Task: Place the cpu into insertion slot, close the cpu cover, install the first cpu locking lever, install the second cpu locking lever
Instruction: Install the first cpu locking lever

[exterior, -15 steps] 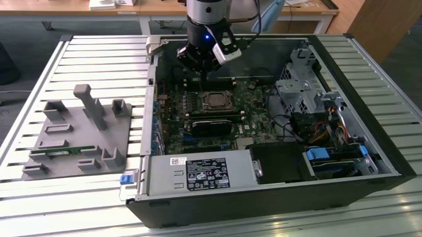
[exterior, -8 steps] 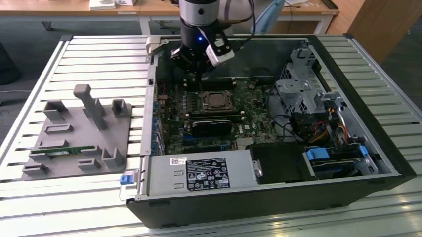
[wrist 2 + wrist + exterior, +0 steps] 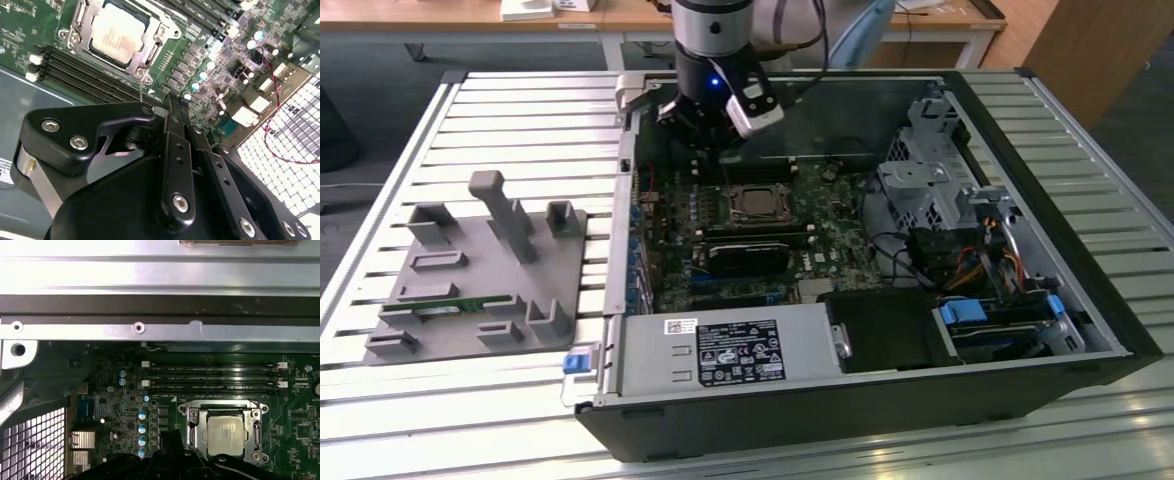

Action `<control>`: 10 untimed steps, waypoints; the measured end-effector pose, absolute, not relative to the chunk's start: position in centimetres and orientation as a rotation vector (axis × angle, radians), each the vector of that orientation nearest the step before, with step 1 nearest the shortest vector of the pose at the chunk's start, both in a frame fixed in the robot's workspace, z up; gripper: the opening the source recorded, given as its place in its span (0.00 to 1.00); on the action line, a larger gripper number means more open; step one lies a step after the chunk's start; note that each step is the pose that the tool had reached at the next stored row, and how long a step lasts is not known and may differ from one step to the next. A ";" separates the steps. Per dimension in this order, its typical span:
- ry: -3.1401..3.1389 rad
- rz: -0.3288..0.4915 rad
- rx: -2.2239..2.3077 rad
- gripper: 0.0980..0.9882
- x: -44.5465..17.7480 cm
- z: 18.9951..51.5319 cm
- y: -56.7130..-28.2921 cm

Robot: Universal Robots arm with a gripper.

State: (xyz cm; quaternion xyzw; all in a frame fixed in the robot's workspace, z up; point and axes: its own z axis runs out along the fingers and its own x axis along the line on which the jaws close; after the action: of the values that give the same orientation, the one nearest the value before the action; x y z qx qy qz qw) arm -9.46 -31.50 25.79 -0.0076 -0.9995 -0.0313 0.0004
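chip (image 3: 116, 32) seated on green board (image 3: 200, 95) | metal frame (image 3: 151, 50) down over it | pincer (image 3: 158, 109) closed together near frame corner | thin lever (image 3: 141, 94) at its tip

The room over the cpu cover (image 3: 754, 203) at the exterior view's centre is open, hemmed by the gripper (image 3: 707, 158) higher in frame, long black slots (image 3: 747, 248) lower, and the drive cage (image 3: 927, 175) on the exterior view's right.

Little legible. Black label (image 3: 739, 353) and small white sticker (image 3: 680, 325) on the power-supply box (image 3: 654, 368), well apart from the cpu (image 3: 754, 201): print too small to read. Faint marks on the cpu's top, likewise unreadable.
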 end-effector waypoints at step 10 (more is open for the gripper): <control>-3.139 -0.099 -0.023 0.01 -9.5 25.6 -30.3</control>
State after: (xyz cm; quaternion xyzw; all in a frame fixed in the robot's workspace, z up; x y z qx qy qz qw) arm -9.50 -30.31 25.58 -0.0072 -0.9995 -0.0314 0.0003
